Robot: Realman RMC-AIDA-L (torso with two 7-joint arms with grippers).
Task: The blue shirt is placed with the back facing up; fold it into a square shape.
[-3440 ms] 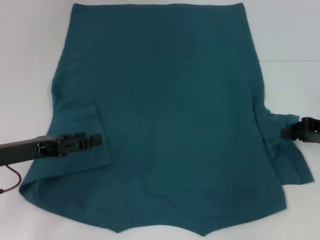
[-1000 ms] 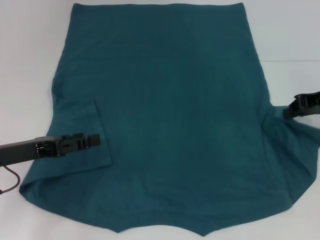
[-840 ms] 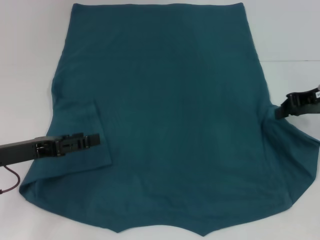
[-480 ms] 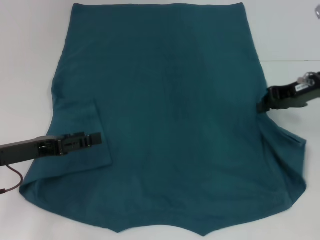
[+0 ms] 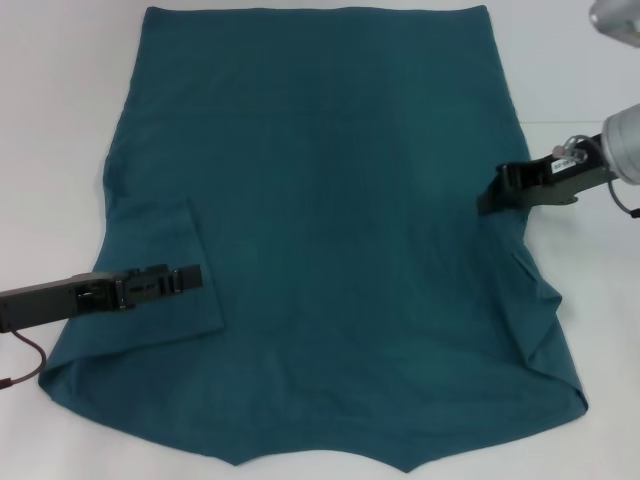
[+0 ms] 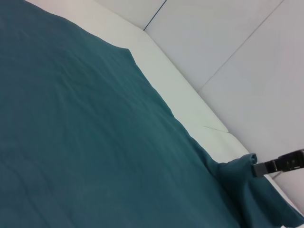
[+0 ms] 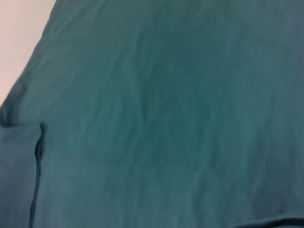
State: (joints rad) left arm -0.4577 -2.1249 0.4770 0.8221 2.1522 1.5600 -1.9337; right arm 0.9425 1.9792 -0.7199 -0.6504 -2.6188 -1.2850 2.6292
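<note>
The blue shirt (image 5: 330, 200) lies flat, back up, on the white table (image 5: 50, 120). Its left sleeve (image 5: 160, 270) is folded in onto the body. My left gripper (image 5: 195, 278) hovers over that folded sleeve. My right gripper (image 5: 490, 198) is shut on the right sleeve's fabric and holds it over the shirt's right edge, with the cloth draped down toward the collar side. The left wrist view shows the shirt (image 6: 95, 142) and the right gripper (image 6: 260, 167) with bunched cloth in it. The right wrist view shows the shirt (image 7: 166, 118) and a corner of white table.
Bare white table lies to the left and right of the shirt (image 5: 590, 300). A thin red cable (image 5: 25, 365) hangs under my left arm near the shirt's near left corner. The shirt's near edge reaches the bottom of the head view.
My right gripper has lifted the right sleeve and carried it inward and up, from beside the shirt onto its right edge. The sleeve flap has folded over. The left arm has not moved.
</note>
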